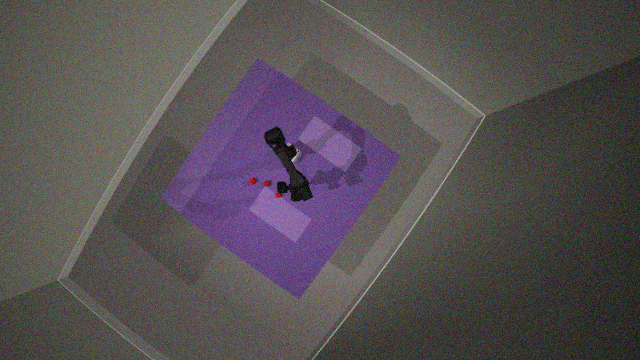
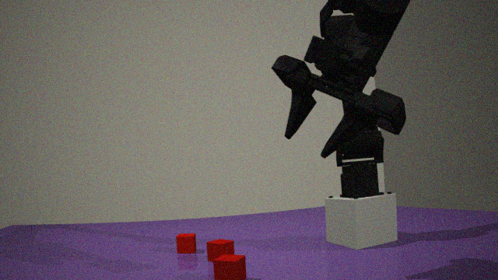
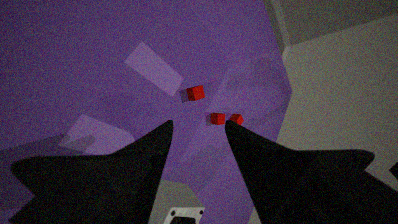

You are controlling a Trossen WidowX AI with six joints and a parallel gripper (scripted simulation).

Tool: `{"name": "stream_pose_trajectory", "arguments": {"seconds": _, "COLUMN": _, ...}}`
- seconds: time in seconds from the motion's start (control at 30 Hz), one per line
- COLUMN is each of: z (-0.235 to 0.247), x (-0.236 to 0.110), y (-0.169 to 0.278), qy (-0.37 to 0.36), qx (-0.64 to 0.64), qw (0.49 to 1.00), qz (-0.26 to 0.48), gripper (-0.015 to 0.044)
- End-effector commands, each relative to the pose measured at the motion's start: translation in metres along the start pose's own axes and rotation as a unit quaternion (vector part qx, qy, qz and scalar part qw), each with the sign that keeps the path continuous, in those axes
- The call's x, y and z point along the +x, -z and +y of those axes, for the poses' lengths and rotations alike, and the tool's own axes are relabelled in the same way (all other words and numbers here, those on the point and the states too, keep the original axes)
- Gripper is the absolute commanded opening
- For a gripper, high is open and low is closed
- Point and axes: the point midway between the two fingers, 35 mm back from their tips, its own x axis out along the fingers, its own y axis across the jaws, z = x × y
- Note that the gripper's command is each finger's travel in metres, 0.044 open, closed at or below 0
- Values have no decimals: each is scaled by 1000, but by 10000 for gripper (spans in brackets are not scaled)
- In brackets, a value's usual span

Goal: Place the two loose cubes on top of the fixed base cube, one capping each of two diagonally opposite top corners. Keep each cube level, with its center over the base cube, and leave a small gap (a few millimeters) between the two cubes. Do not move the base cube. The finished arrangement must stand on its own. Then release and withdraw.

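Three red cubes sit apart on the purple mat. One cube is at the far left in the top and exterior views. A middle cube is turned differently. The third cube is nearest the exterior camera. They look alike, so I cannot tell which is the fixed base cube. No cube rests on another. My gripper is partly open and empty, well above the cubes, tilted down towards them. Its right fingertip slightly overlaps one cube in the wrist view.
The purple mat carries light patches and shadows. The arm's white base block stands right of the cubes in the exterior view. Walls stand around the mat.
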Motion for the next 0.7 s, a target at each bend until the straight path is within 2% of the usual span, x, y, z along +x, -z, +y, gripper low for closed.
{"name": "stream_pose_trajectory", "arguments": {"seconds": 0.0, "z": -10, "x": 11, "y": -2, "qy": -9, "qx": 62, "qw": 998, "qz": 32, "gripper": 265}}
{"name": "stream_pose_trajectory", "arguments": {"seconds": 0.33, "z": -44, "x": 45, "y": 4, "qy": -29, "qx": 235, "qw": 964, "qz": 123, "gripper": 265}}
{"name": "stream_pose_trajectory", "arguments": {"seconds": 0.67, "z": -81, "x": 75, "y": 17, "qy": -44, "qx": 407, "qw": 891, "qz": 196, "gripper": 265}}
